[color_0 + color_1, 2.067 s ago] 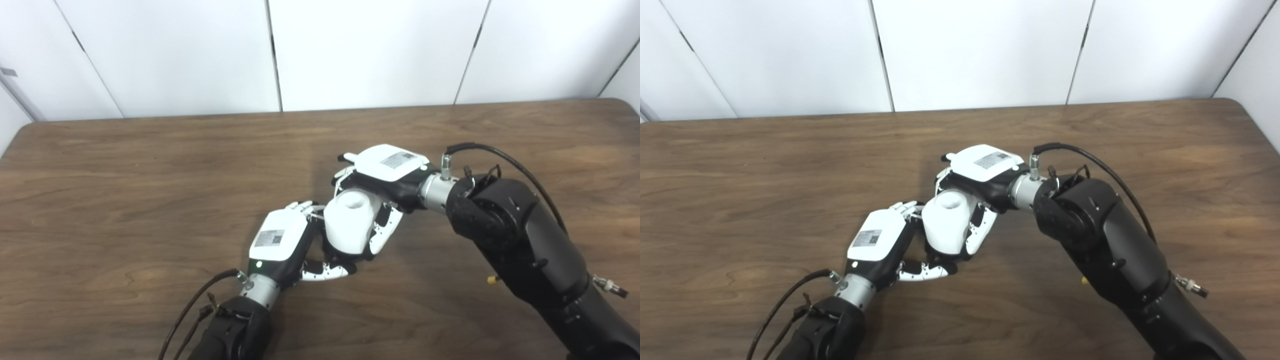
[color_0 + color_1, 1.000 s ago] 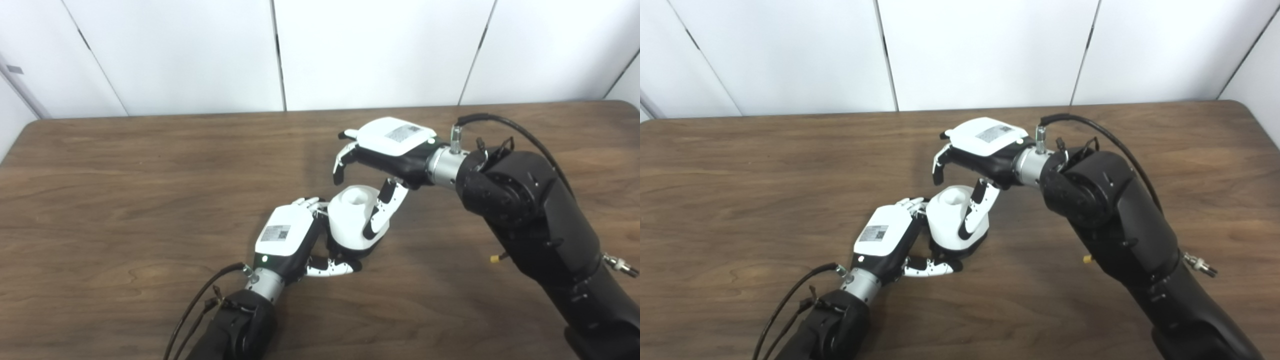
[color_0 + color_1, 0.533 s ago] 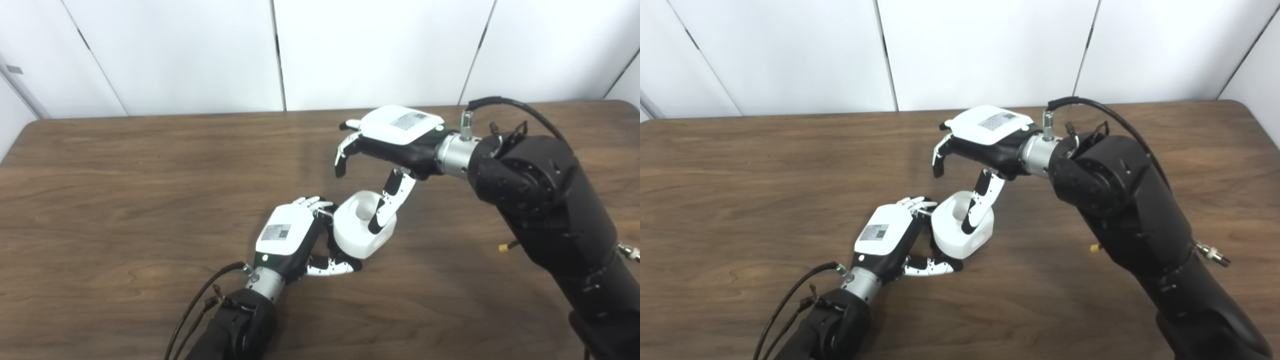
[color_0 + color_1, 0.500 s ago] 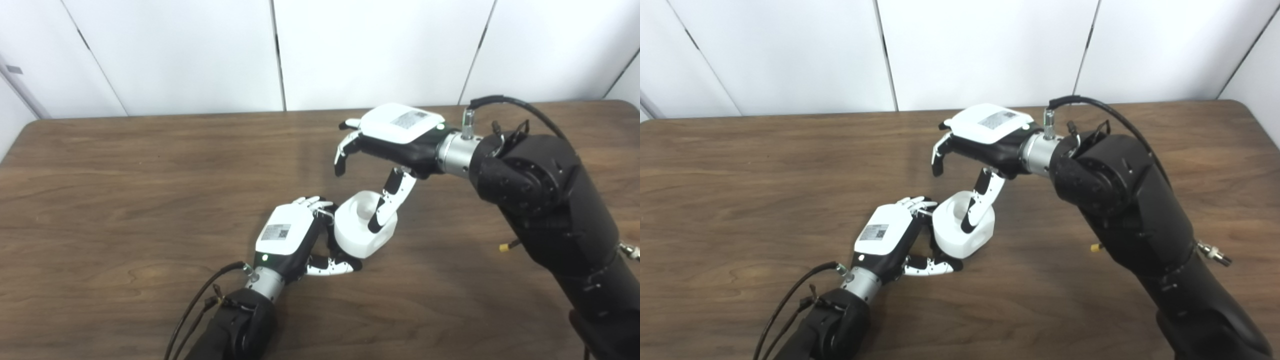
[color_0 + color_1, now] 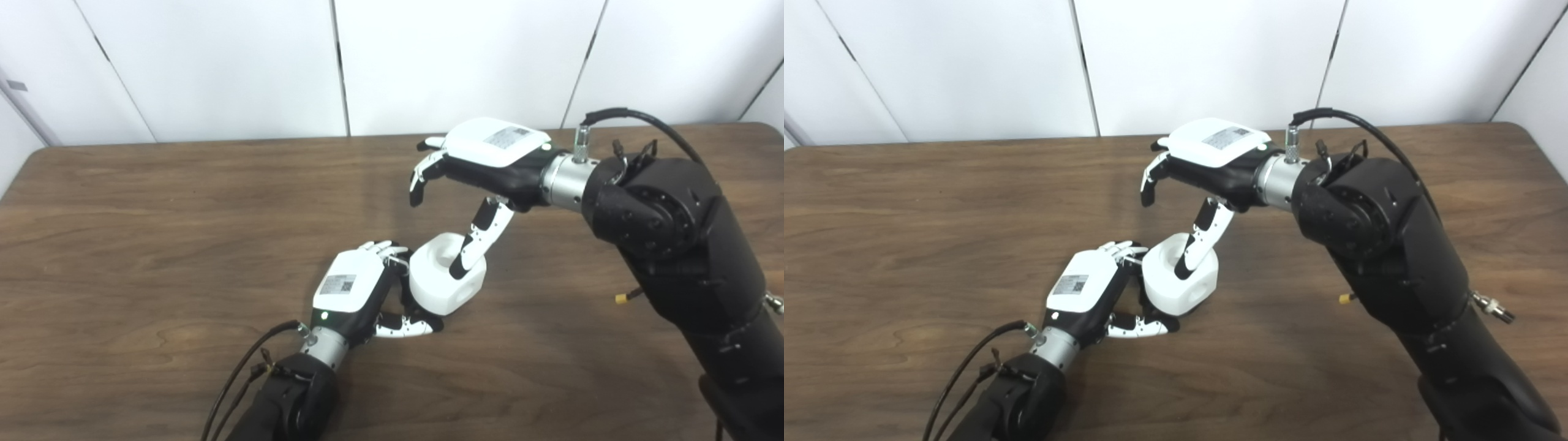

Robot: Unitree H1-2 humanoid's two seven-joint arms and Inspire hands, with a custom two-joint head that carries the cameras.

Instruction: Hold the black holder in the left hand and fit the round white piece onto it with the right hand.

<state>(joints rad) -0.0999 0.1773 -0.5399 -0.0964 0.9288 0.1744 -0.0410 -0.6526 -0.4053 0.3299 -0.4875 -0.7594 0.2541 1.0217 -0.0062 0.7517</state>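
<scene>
two hands out: left hand (image 5: 355,293) grips the black holder (image 5: 409,300), round white piece (image 5: 446,282) seated on it. right hand (image 5: 484,159) hangs unclenched just above, holding nothing.

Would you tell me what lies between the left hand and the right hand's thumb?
The round white piece sits between the left hand and the right hand, clearest in the left eye view.
</scene>
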